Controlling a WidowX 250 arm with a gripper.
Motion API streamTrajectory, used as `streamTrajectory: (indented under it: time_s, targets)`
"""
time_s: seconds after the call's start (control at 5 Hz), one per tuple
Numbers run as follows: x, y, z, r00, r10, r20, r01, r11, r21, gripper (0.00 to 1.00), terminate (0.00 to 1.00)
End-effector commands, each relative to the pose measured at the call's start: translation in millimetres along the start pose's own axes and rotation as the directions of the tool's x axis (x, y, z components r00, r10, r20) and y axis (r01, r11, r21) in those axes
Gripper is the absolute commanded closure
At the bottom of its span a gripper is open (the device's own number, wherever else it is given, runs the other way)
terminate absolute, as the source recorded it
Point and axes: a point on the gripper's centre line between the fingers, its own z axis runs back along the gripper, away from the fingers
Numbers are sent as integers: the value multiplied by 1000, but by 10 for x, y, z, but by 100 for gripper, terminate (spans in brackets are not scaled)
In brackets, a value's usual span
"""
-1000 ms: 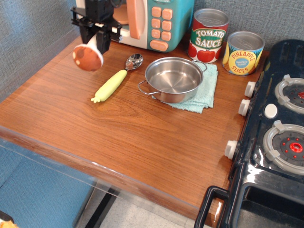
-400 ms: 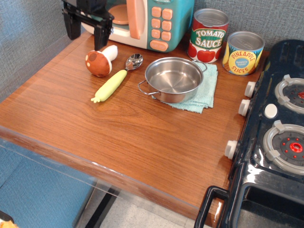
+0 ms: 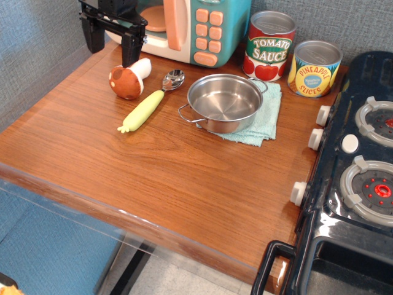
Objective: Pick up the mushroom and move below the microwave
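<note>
The mushroom [image 3: 129, 79] lies on its side on the wooden table, reddish-brown cap to the left and white stem pointing up-right. It rests just in front of the microwave [image 3: 195, 27], a cream toy with a teal panel and peach buttons, at the back. My gripper [image 3: 112, 44] hangs just above and behind the mushroom. Its two black fingers are spread apart and hold nothing.
A spoon with a yellow-green handle [image 3: 147, 106] lies right of the mushroom. A steel pot [image 3: 224, 101] sits on a teal cloth [image 3: 268, 117]. Tomato sauce [image 3: 269, 46] and pineapple [image 3: 314, 69] cans stand behind it. A black stove [image 3: 359, 184] fills the right side.
A second ago my gripper held the mushroom in the air. It has let go; the mushroom now lies on the table and my gripper has risen, open.
</note>
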Motion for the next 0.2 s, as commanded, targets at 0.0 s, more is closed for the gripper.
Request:
streamTrajectory:
  time_s: [0.0]
  targets:
    - [38,44,438,995,3,98,-7,999,39,0,100]
